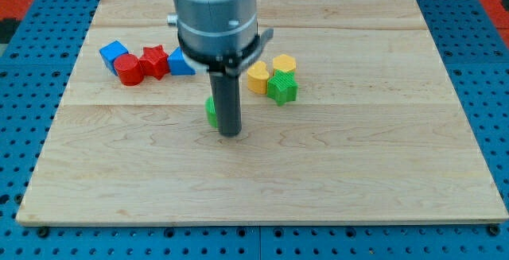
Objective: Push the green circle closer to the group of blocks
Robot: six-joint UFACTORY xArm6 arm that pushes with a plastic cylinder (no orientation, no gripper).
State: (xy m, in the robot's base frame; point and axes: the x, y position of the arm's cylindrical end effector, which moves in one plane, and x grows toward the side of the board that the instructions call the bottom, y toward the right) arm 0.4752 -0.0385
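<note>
The green circle (211, 110) lies near the board's middle, mostly hidden behind my rod; only its left edge shows. My tip (230, 134) rests on the board, touching the circle's right side. To the view's upper left is a group: a blue cube (113, 52), a red cylinder (128, 70), a red star (155, 61) and a blue block (180, 64) partly behind the arm. To the upper right are a yellow heart-like block (258, 77), a yellow hexagon (284, 64) and a green star (282, 87).
The wooden board (358, 157) lies on a blue pegboard table (24, 133). The arm's grey body (215, 13) hides part of the board's top centre.
</note>
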